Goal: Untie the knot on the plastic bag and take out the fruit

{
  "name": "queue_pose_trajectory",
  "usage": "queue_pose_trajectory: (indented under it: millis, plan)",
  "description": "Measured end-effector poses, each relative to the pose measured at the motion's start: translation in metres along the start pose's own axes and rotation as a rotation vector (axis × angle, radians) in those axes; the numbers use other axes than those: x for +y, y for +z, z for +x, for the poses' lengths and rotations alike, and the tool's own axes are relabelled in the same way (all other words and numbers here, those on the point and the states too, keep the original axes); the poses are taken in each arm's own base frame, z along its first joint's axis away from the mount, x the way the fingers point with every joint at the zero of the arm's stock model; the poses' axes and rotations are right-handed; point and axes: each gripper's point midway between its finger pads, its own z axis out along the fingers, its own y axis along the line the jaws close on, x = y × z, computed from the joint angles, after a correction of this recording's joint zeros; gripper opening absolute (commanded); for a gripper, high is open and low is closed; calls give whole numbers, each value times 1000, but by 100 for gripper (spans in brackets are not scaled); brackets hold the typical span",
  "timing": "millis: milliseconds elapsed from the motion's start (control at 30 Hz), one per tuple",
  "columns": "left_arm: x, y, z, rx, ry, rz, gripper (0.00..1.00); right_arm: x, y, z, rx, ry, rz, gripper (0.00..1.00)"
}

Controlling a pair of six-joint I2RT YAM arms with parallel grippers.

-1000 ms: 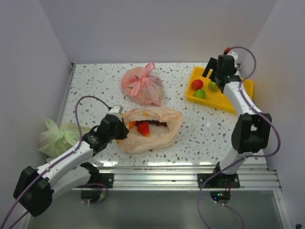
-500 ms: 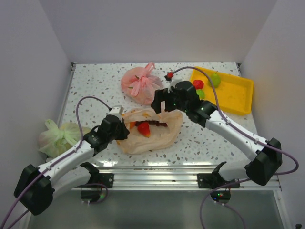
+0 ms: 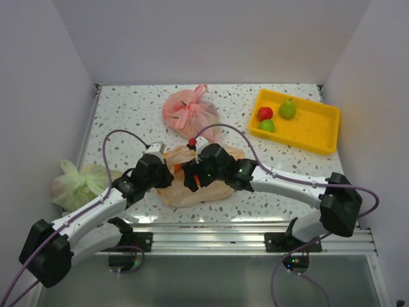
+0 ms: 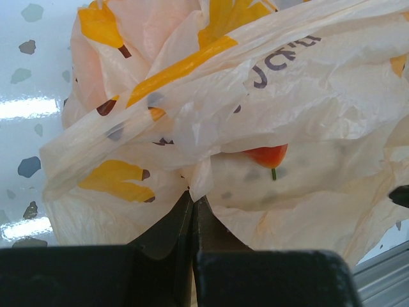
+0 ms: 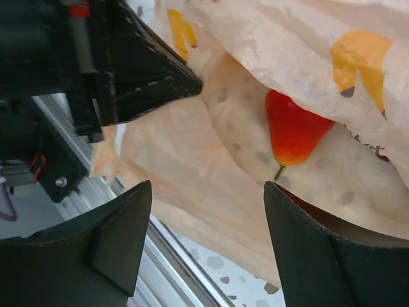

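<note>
The peach-orange plastic bag [image 3: 220,187] lies open at the table's front middle; its knot is not visible. My left gripper [image 3: 167,174] is shut on the bag's left edge [image 4: 192,185]. My right gripper [image 3: 192,179] is open over the bag's mouth, its jaws wide apart and empty. A red pepper [image 5: 295,131] lies inside the bag just ahead of the right fingers; it also shows through the film in the left wrist view [image 4: 267,155]. A red apple [image 3: 264,113], a green apple [image 3: 268,126] and a green pear [image 3: 287,109] lie in the yellow tray [image 3: 319,131].
A knotted pink bag [image 3: 190,115] sits at the back middle. A pale green bag [image 3: 77,183] lies at the left edge. The aluminium rail [image 3: 211,233] runs along the table's near edge, close under the peach bag.
My right arm swung from the yellow tray at the back right across to the peach bag's mouth. My left gripper kept its hold on the bag's edge.
</note>
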Motion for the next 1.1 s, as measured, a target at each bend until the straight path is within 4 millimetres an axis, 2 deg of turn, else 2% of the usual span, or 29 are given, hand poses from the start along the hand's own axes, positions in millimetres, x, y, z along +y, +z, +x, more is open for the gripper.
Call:
queue_pose_trajectory:
  millis: [167, 367, 567, 700, 800, 867, 967, 1000, 1033, 1100]
  plan:
    - [0, 0, 0, 0, -7, 0, 2, -19, 22, 21, 38, 18, 85, 73]
    - [-1, -1, -1, -4, -8, 3, 2, -39, 51, 27, 21, 45, 183, 84]
    - [-2, -1, 0, 1, -7, 10, 2, -64, 76, 38, 14, 68, 305, 88]
    - [-5, -2, -1, 2, -4, 16, 2, -72, 84, 37, -6, 70, 347, 87]
    - [-7, -3, 0, 6, 0, 24, 2, -73, 94, 29, -36, 72, 355, 86]
    - [-8, -3, 1, 10, 2, 27, 2, -72, 101, 24, -53, 74, 356, 82]
    - [-9, -3, 2, 14, 4, 32, 2, -75, 108, 21, -68, 70, 370, 70]
    - [-10, -3, 3, 15, 5, 33, 2, -76, 109, 22, -68, 68, 372, 66]
    - [-10, -3, 3, 16, 5, 35, 2, -77, 110, 23, -66, 65, 376, 55]
    - [-10, -3, 3, 17, 6, 35, 2, -77, 111, 22, -71, 60, 378, 45]
